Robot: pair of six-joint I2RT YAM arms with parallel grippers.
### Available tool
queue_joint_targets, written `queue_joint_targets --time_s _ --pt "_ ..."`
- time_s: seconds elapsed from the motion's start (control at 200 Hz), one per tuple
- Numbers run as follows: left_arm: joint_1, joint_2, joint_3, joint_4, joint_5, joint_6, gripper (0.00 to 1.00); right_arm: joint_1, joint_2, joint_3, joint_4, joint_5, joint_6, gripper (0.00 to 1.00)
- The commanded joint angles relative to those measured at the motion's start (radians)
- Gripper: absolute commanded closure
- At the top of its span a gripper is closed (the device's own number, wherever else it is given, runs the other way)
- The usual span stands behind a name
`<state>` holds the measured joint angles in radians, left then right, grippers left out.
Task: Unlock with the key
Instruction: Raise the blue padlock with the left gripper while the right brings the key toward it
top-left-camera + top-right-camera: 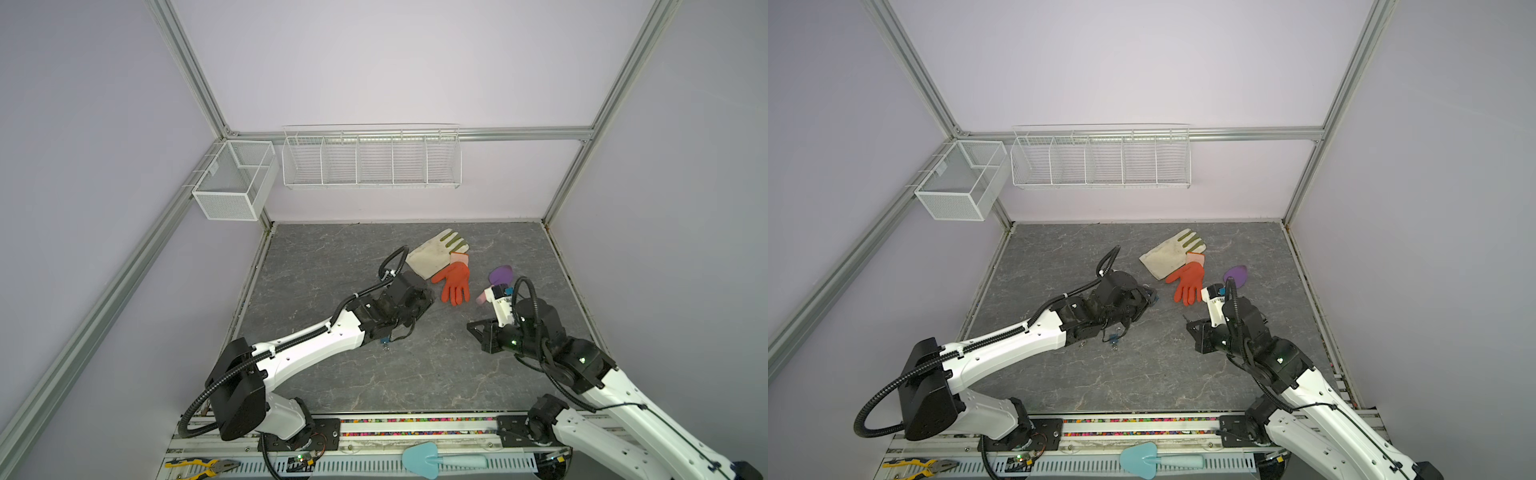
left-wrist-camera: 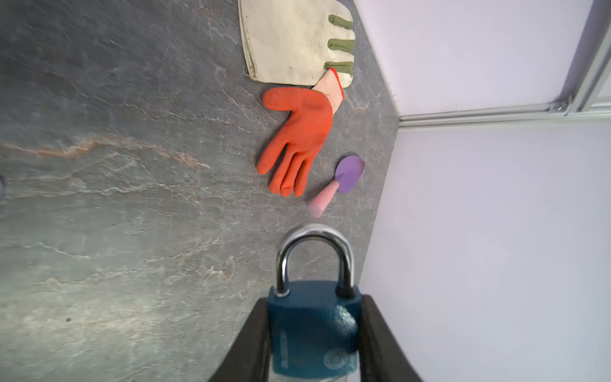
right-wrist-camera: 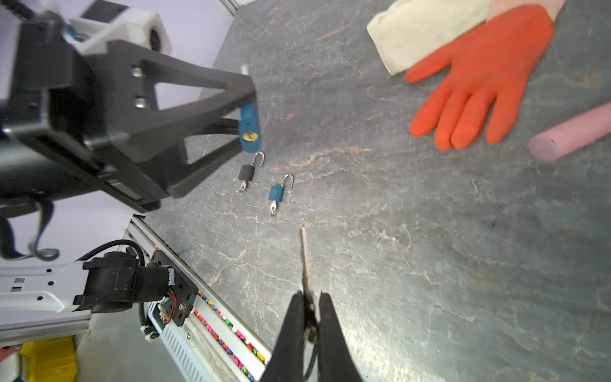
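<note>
My left gripper (image 2: 312, 334) is shut on a blue padlock (image 2: 312, 327) and holds it above the table. Its steel shackle (image 2: 314, 251) is closed and sticks out past the fingertips. In the right wrist view the same padlock (image 3: 249, 127) shows its brass keyhole end (image 3: 249, 136), turned toward my right gripper. My right gripper (image 3: 310, 297) is shut on a silver key (image 3: 304, 258), whose blade points at the padlock with a clear gap between them. In both top views the left gripper (image 1: 428, 297) (image 1: 1151, 297) and right gripper (image 1: 469, 325) (image 1: 1187, 324) face each other mid-table.
A small black padlock (image 3: 247, 172) and a small blue padlock (image 3: 276, 193) lie on the table, shackles open, keys inserted. An orange glove (image 1: 455, 282), a cream glove (image 1: 432, 253) and a purple trowel (image 1: 500, 275) lie behind. Wire baskets (image 1: 370, 160) hang on the back wall.
</note>
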<state>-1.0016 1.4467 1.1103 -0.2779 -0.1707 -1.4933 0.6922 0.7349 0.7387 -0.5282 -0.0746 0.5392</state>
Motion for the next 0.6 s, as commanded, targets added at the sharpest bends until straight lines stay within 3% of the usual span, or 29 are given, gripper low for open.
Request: queue_joint_targets --time_s 0.0,0.13,0.23,0.595 --pt "0.003 -0.039 -0.02 0.136 0.014 -0.17 0.99 0.09 0.063 0.045 0.11 0.182 -0.004 0.93" --pt "0.003 -0.048 -0.049 0.184 0.011 -0.235 1.0 0.209 0.147 0.09 0.134 0.319 -0.012 0.93" --pt "0.003 -0.054 -0.045 0.179 0.008 -0.245 1.0 0.233 0.194 0.1 0.153 0.376 0.001 0.93" --pt "0.001 -0.074 -0.037 0.158 -0.01 -0.214 1.0 0.227 0.29 0.173 0.173 0.364 -0.008 0.93"
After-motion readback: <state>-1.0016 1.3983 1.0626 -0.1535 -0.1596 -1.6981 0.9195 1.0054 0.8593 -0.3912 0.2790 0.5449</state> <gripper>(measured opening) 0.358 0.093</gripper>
